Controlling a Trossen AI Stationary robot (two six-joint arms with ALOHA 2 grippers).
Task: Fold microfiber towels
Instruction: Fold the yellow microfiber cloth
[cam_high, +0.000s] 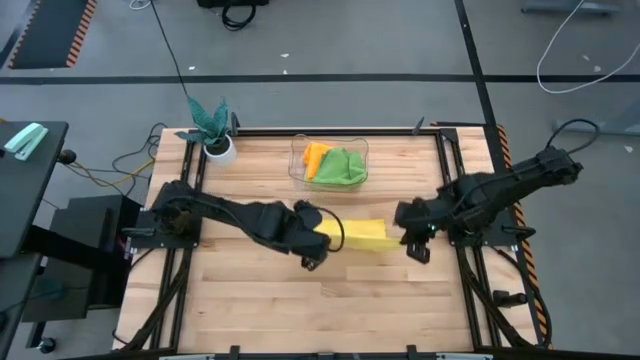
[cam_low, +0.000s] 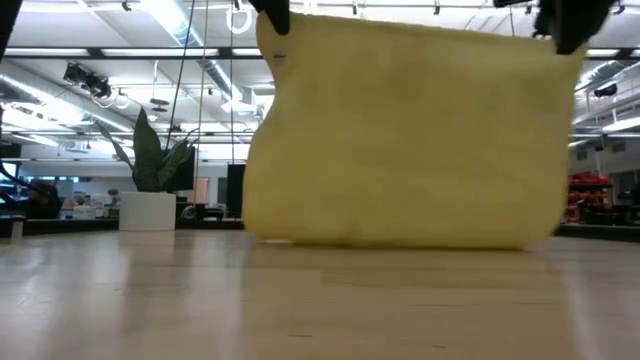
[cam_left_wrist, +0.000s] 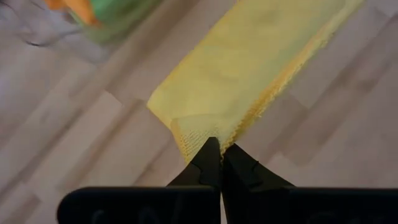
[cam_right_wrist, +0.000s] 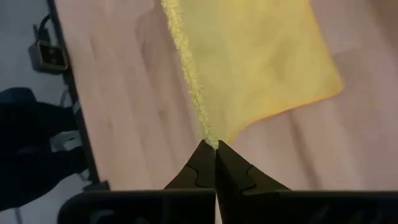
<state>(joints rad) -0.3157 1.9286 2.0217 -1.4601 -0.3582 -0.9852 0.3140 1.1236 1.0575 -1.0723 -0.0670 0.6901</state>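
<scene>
A yellow microfiber towel (cam_high: 362, 235) hangs spread between my two grippers over the middle of the table. In the low view it is a wide sheet (cam_low: 410, 130) whose lower edge (cam_low: 400, 243) reaches the tabletop. My left gripper (cam_high: 322, 236) is shut on its left upper corner and my right gripper (cam_high: 408, 240) is shut on its right upper corner. An orange towel (cam_high: 316, 155) and a green towel (cam_high: 342, 167) lie crumpled in the clear bin (cam_high: 362, 150). My left gripper pinches the towel's left upper corner (cam_left_wrist: 200, 135) between its two fingertips, slanting down from above. One layer or several, I cannot tell. The towel hangs below the fingers, its top edge drawn fairly straight toward the other gripper. My right gripper pinches the right upper corner (cam_right_wrist: 211, 135) at the fuzzy hem, between its two fingertips, slanting down from above. The cloth hangs below the hold with its lower edge at the table.
The clear bin stands at the far middle of the table. A teal-leaved plant in a white pot (cam_high: 213, 135) stands at the far left corner. Bare wood (cam_high: 330, 300) lies between the towel and the near edge.
</scene>
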